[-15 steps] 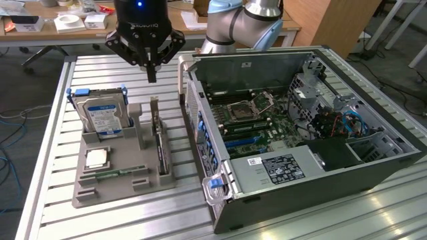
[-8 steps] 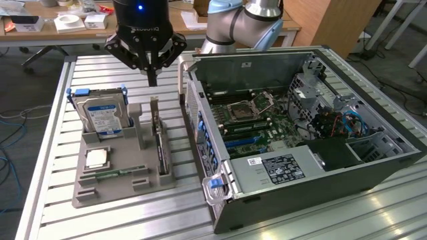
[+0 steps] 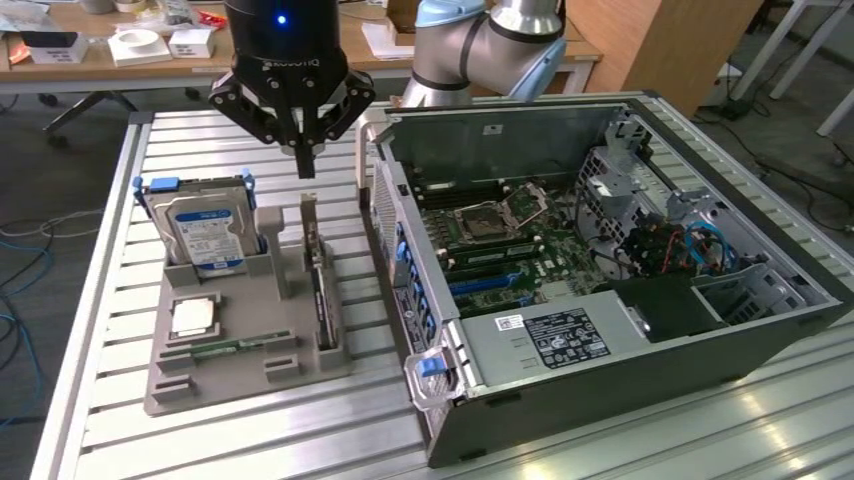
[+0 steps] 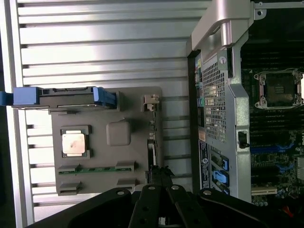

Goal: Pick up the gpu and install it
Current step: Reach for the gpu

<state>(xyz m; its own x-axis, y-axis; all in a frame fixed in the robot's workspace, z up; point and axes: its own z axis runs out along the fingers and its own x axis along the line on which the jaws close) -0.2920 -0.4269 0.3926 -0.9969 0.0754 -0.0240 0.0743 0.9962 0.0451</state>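
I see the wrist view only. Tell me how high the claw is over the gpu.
Observer: The claw hangs shut above the gpu, with a clear gap between them, holding nothing.
Operator: Report how the gpu stands.
Observer: It stands upright on its long edge in the grey holder.
Operator: Name what lies in the case beside the board.
Observer: A grey box with a dark label sits in the case, nearer the exterior camera than the board.

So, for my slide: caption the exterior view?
Shut end effector hovers above the gpu standing in a gray holder beside an open case.
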